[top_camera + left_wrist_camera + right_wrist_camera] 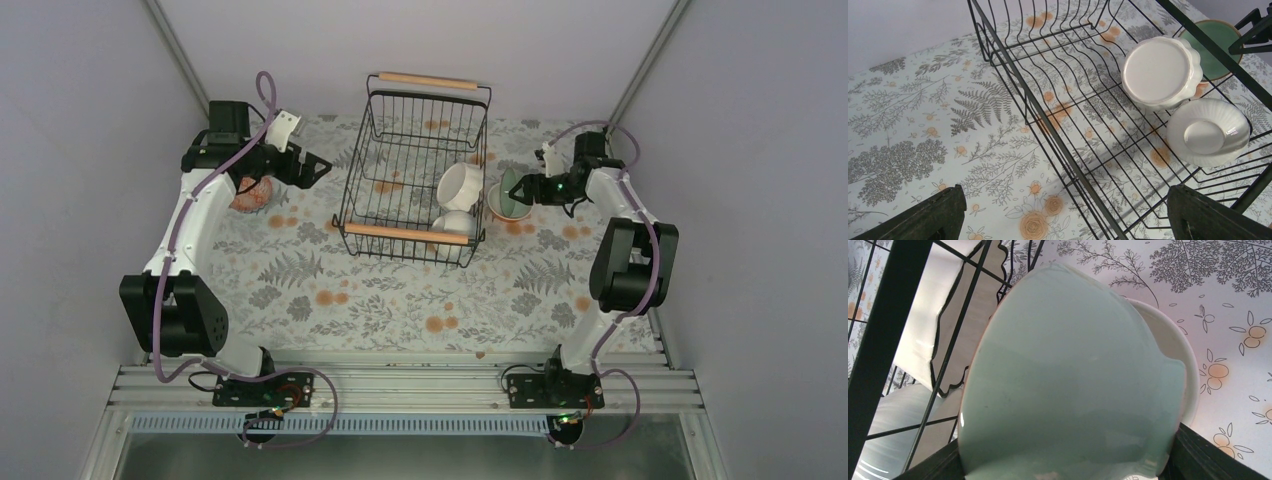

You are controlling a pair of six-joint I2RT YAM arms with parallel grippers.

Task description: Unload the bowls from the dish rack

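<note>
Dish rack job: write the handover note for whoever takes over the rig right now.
Left pincer: open, empty, beside the black wire dish rack.
Right pincer: shut on the pale mint-green ceramic bowl, outside the rack's right side, just over a pale-rimmed bowl on the table.
Done: a pinkish-orange patterned bowl also sits on the table, by the left arm.
To do: set the green bowl down, then take out the scalloped white bowl and ribbed white bowl in the rack.
</note>
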